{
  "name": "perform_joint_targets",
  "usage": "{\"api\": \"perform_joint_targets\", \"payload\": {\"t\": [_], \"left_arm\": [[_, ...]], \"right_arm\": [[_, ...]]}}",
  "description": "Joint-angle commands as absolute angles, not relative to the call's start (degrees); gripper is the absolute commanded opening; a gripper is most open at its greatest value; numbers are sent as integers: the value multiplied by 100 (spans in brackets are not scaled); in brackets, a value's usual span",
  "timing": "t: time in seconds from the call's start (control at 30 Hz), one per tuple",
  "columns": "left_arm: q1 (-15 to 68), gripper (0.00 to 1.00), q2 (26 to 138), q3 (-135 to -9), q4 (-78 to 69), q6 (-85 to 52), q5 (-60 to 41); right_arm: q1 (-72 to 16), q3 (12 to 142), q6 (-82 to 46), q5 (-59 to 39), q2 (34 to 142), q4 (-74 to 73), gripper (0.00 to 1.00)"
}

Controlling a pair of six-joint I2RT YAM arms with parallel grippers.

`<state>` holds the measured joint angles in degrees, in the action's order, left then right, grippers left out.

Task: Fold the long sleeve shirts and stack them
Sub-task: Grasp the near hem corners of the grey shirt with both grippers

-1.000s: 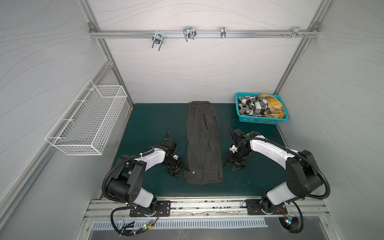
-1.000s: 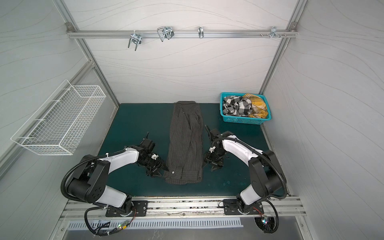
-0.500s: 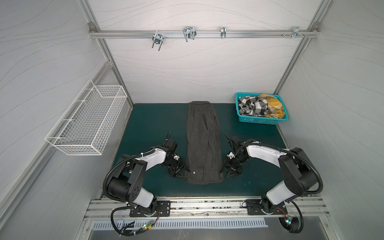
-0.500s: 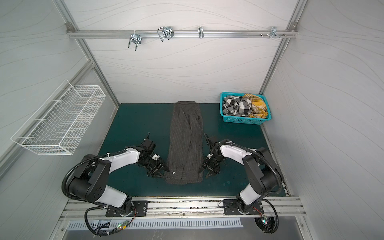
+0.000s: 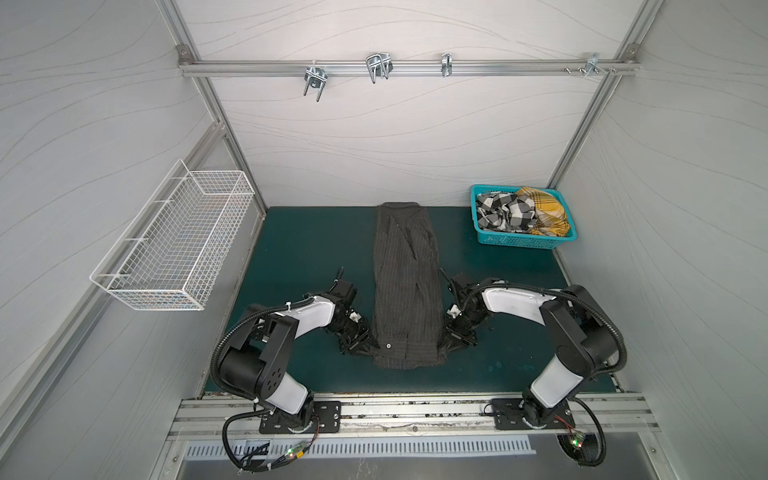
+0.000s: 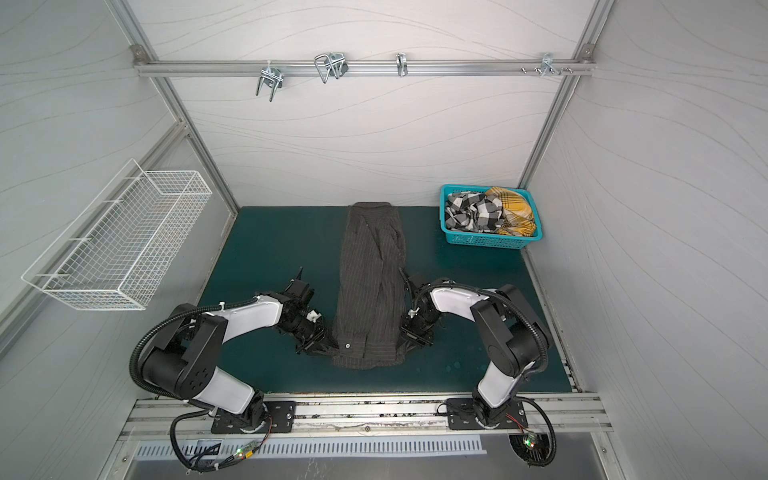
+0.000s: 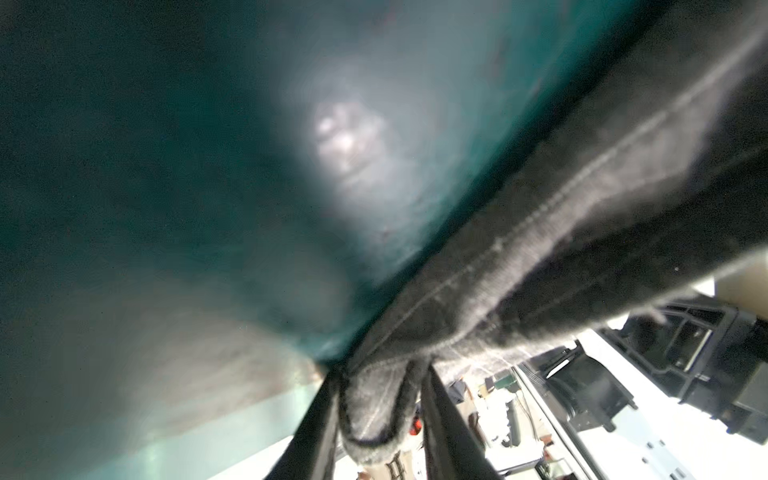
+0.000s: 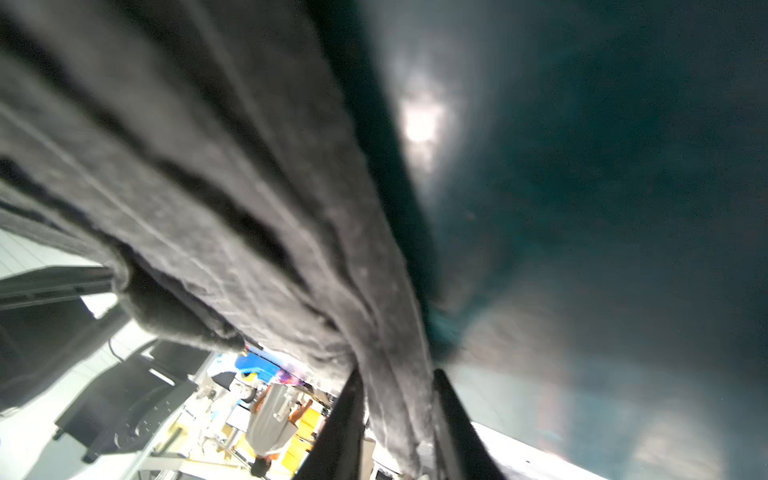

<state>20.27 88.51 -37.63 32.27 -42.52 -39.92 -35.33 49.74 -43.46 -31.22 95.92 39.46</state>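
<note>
White wave-grained panel walls [image 5: 374, 137], aluminium posts at corners. Aluminium rail [image 5: 498, 67] with metal hooks high on back wall. White wire basket [image 5: 174, 241] on side wall, outboard of left end effector [image 5: 371, 348]. Dark teal tabletop [image 5: 311, 249] beneath. Teal plastic basket [image 5: 519, 242] in far corner, beyond right end effector [image 5: 445, 341]. Even, diffuse light.

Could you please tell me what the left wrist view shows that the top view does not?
Only the left wrist view shows, close up, a bunched, stitched edge of the charcoal shirt pinched between the fingers of the left gripper. Only the top view shows the shirt's whole length as a long strip, the teal basket holding the checked shirt and the yellow plaid shirt, and the white wire basket. Both show the left gripper, the charcoal shirt and the green mat.
</note>
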Motion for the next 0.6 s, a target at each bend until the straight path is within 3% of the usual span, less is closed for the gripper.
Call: {"api": "perform_joint_targets", "payload": {"t": [0.0, 0.2, 0.57], "left_arm": [[2056, 22, 9012, -3734, 3040, -4208, -3963], [2083, 0, 9036, -3749, 2966, -4191, -4017], [2210, 0, 7682, -3716, 3913, -4086, -3828]], "right_arm": [[-3601, 5045, -4359, -2997, 9620, 4094, 19], [-3707, 5115, -4312, -2858, 9489, 4290, 0], [-3839, 5032, -4365, -2758, 8437, 5021, 0]]}}
